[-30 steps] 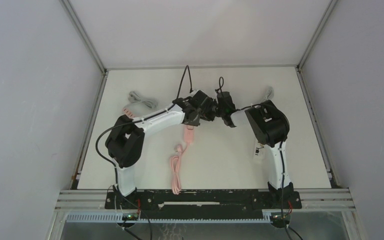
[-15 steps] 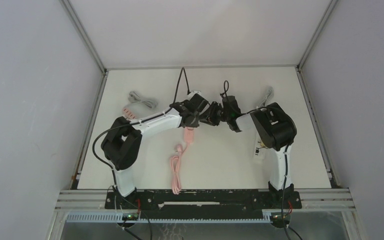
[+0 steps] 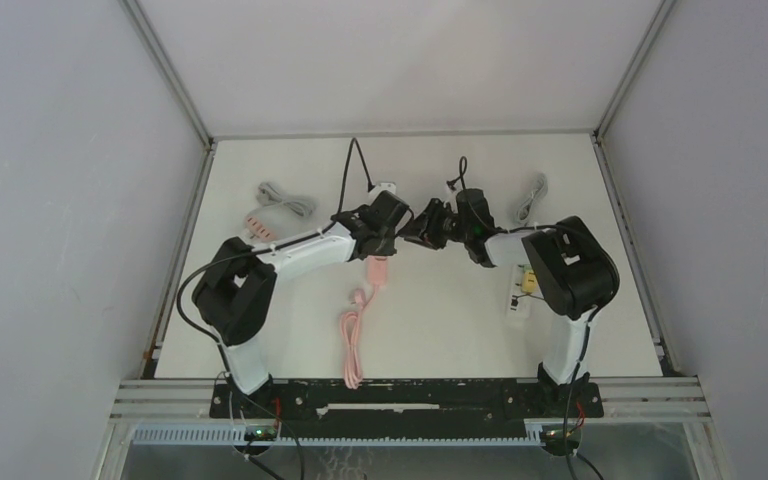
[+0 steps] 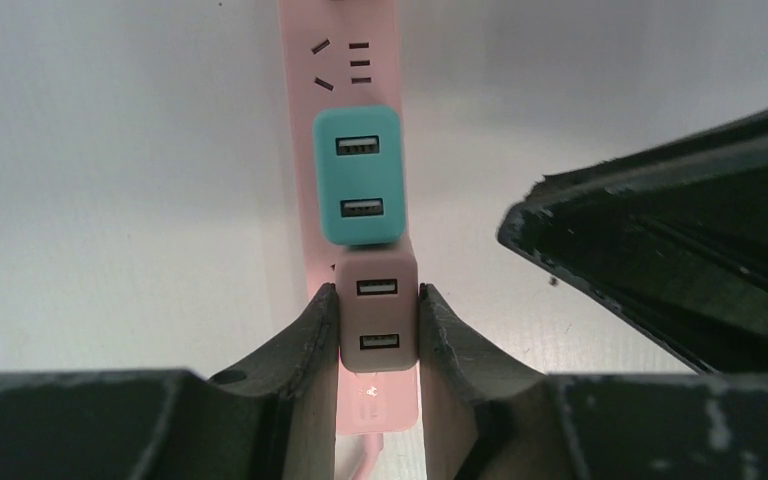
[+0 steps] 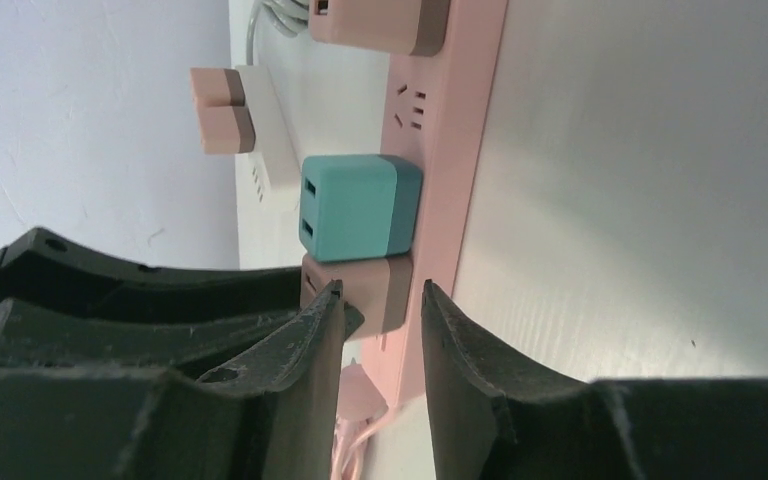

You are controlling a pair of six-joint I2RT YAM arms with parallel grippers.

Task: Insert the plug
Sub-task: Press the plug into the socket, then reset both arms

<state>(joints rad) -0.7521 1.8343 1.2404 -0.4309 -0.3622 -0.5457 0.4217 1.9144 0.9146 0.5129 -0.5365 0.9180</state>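
Observation:
A pale pink plug (image 4: 379, 312) with two USB ports stands on the near end of the pink power strip (image 4: 385, 60), right below a teal charger (image 4: 358, 190). My left gripper (image 4: 377, 295) is shut on this plug, one finger against each side. In the top view the left gripper (image 3: 385, 236) sits over the strip's (image 3: 378, 270) near end. My right gripper (image 3: 424, 231) faces it from the right. In the right wrist view the right gripper (image 5: 382, 290) is open, its tips just short of the plug (image 5: 392, 292) and the strip's (image 5: 460, 150) edge, holding nothing.
Another pink plug (image 5: 380, 20) sits further along the strip. A white power strip (image 5: 260, 130) with pink plugs lies at the back left beside a grey cable (image 3: 285, 200). A second white strip (image 3: 520, 295) lies under the right arm. The pink cord (image 3: 352, 340) runs toward the near edge.
The right gripper has opened wider and drawn back to the right with its arm. The left gripper has stayed shut on the plug, shifting slightly left.

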